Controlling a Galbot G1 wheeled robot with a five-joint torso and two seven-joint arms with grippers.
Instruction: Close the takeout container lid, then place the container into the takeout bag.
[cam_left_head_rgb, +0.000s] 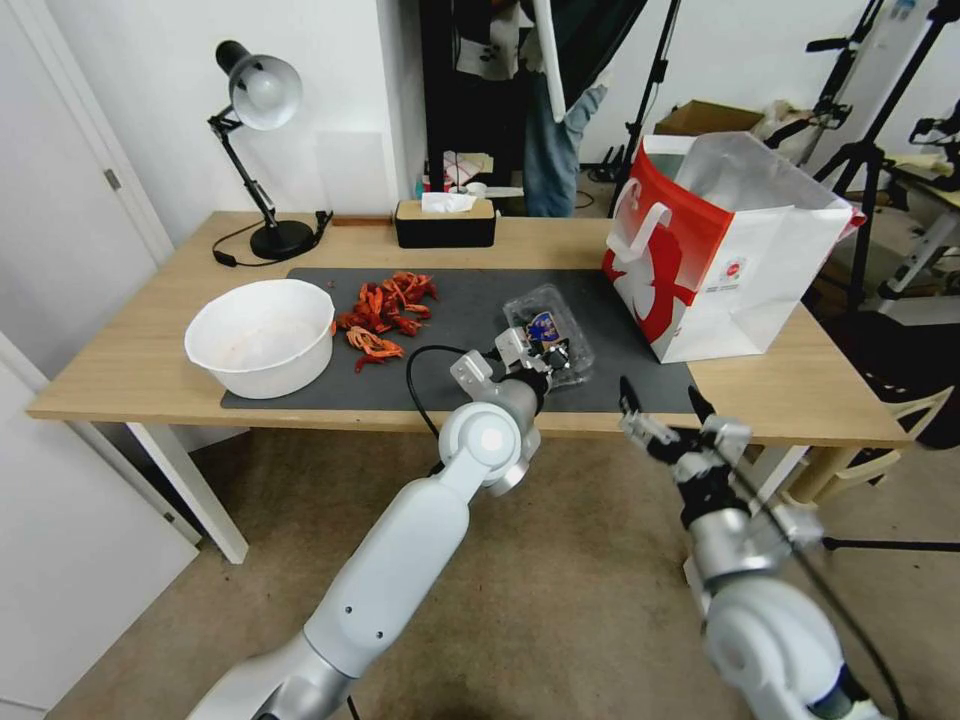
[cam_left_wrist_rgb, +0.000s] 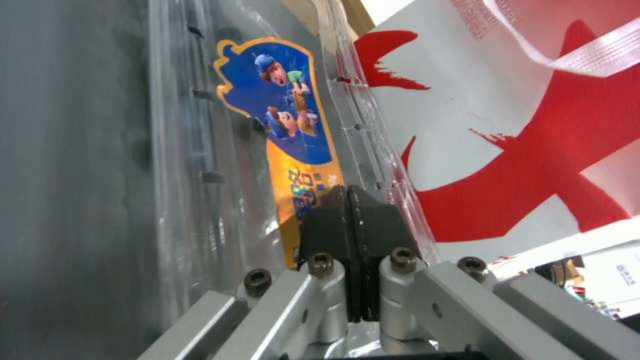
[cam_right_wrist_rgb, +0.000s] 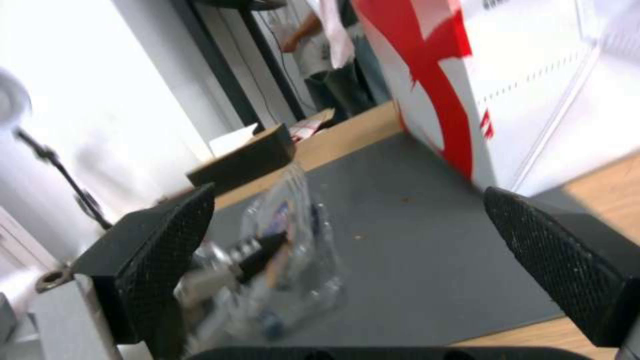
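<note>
Nearest you, the right hand (cam_left_head_rgb: 660, 400) hangs just off the desk's front edge with its pads spread wide and nothing between them. Your left hand (cam_left_head_rgb: 530, 350) is over the dark mat (cam_left_head_rgb: 450, 300), its two black pads (cam_left_wrist_rgb: 373, 225) pressed together at the near edge of the takeout container (cam_left_head_rgb: 555, 335). From the left wrist view they look pinched on the thin clear plastic of the lid (cam_left_wrist_rgb: 267, 125) beside the blue and yellow cartoon sticker (cam_left_wrist_rgb: 293, 120), though you cannot tell how much plastic sits between them.

Judge the container as light, thin-walled and springy: it should flex and slip under a hard squeeze, and the clamshell could pop open. A hold across the rim, where the two halves meet, looks the safest place to take it.

It rests on the mat between the pile of red shells (cam_left_head_rgb: 385, 310) and the takeout bag (cam_left_head_rgb: 720, 250), close to the bag but apart from it. Its long axis runs roughly from your side toward the far side of the desk, leaning a little to the left. The bag stands upright on the desk (cam_left_head_rgb: 140, 360) with its mouth open upward. Whether the lid is fully snapped shut is not clear.
</note>
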